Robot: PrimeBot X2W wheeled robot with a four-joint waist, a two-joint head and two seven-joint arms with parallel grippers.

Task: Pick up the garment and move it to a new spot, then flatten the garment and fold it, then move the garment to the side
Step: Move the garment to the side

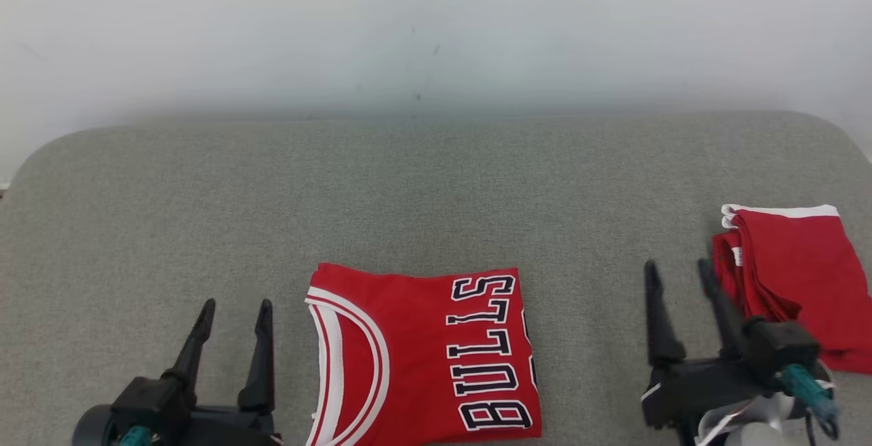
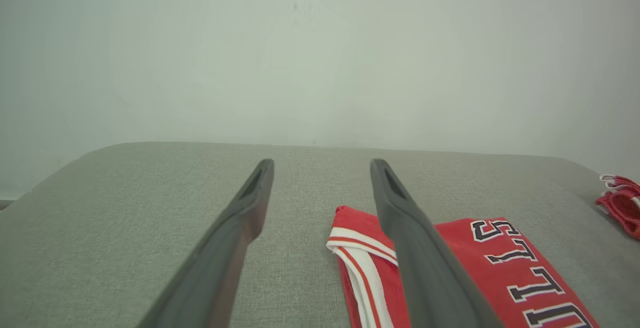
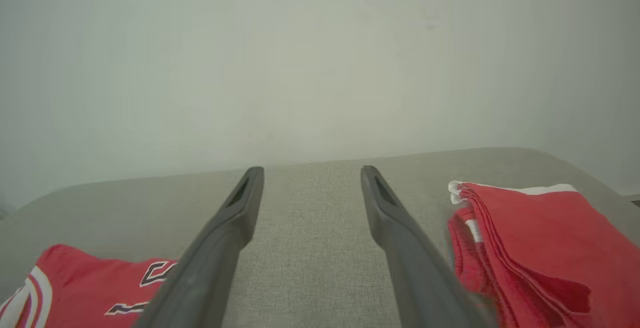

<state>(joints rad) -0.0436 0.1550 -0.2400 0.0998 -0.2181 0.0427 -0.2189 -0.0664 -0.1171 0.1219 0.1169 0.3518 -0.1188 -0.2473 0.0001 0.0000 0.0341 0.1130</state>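
The garment [image 1: 409, 351], a red jersey with white trim and "BULLS" lettering, lies folded flat at the near middle of the grey padded surface [image 1: 436, 187]. My left gripper [image 1: 236, 306] hovers open just left of it, nothing between its fingers. In the left wrist view the left gripper [image 2: 322, 164] points at the wall, and its right finger overlaps the garment's [image 2: 450, 240] collar edge. My right gripper [image 1: 678, 265] stands open to the right of the garment, empty. In the right wrist view the right gripper [image 3: 312, 170] frames bare fabric, with the garment [image 3: 75, 273] at lower left.
A second red garment with a white edge [image 1: 797, 262] lies folded at the far right, just beside my right gripper's fingers; it also appears in the wrist views [image 3: 540, 238] [image 2: 622, 203]. A pale wall [image 1: 436, 37] rises behind the surface's rounded back edge.
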